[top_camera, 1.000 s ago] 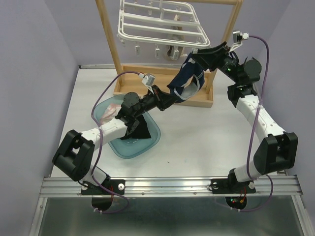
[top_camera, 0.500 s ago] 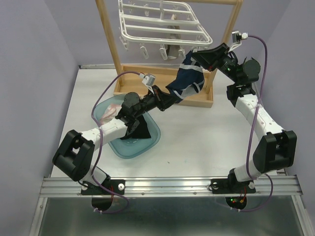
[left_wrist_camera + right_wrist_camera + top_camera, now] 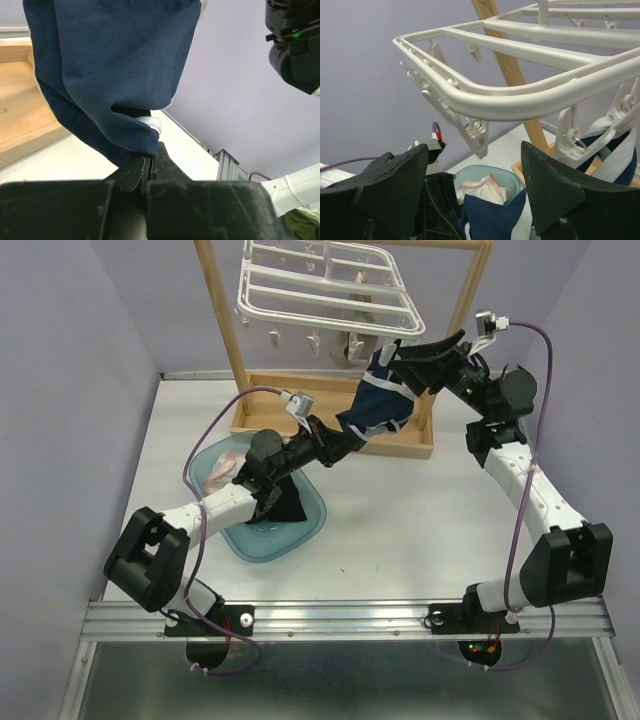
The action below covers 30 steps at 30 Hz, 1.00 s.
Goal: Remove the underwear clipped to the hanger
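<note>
Pinching the hem of the limp, light navy underwear point(image 3: 110, 65) in my left claw point(image 3: 150, 165), I'm holding my right claw point(image 3: 472, 150) spread near its clip point(image 3: 566, 127).

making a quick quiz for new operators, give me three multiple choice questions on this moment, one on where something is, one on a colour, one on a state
1. Where does the black garment lie?
A. clipped on the hanger
B. in the teal tub
C. in the right jaws

2. What colour is the underwear that the left jaws pinch?
A. beige
B. grey
C. navy blue

3. How do the right jaws stand?
A. open
B. shut on a clip
C. shut on cloth

Answers:
1. B, the top view shows it lying in the tub on the table.
2. C, the left wrist view shows navy cloth caught between the shut jaws.
3. A, the right wrist view shows a wide gap between them, just under the hanger.
</note>
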{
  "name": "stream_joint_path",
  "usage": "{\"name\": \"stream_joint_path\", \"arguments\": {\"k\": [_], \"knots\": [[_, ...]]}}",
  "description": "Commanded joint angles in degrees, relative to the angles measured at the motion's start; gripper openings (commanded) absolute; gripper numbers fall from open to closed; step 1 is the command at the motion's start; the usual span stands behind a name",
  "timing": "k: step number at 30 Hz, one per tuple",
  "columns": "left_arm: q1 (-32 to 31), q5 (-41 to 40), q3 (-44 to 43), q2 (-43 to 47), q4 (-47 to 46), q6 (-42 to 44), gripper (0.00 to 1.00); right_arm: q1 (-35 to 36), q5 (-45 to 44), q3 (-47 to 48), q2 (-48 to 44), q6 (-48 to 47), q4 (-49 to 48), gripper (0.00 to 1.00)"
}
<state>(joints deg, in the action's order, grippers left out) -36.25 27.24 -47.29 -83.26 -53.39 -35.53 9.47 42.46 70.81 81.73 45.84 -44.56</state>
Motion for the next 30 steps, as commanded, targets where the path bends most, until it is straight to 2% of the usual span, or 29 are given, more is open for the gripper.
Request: {"name": "stream_joint_path", "arguments": {"k": [1,6,10,20,25,30], "knots": [[0.92,-1.49,2.11,4.51,-2.34,1.69,0.0,0.37,0.35,-2.07,-6.05,-10.23,5.51,0.8],[2.41,-1.32,3.34,5.48,-3.39,1.25,0.0,0.37,2.45,-2.43,-11.23,-23.5,19.49,0.95],[2.85,-0.44,3.6,6.01,-3.66,1.16,0.0,-0.15,1.14,-3.04,-14.05,-29.32,26.53,0.95],[3.38,1.32,4.22,8.29,-2.95,1.43,0.0,-6.13,-4.48,-10.33,-15.47,-26.95,26.63,0.94],[3.47,2.2,4.13,9.0,-2.69,1.69,0.0,-6.4,-8.18,-9.46,-10.04,-24.93,26.1,0.92],[3.47,2.9,4.04,8.64,-2.86,1.51,0.0,-6.4,-4.41,-4.45,-1.24,-16.94,21.38,0.89]]}}
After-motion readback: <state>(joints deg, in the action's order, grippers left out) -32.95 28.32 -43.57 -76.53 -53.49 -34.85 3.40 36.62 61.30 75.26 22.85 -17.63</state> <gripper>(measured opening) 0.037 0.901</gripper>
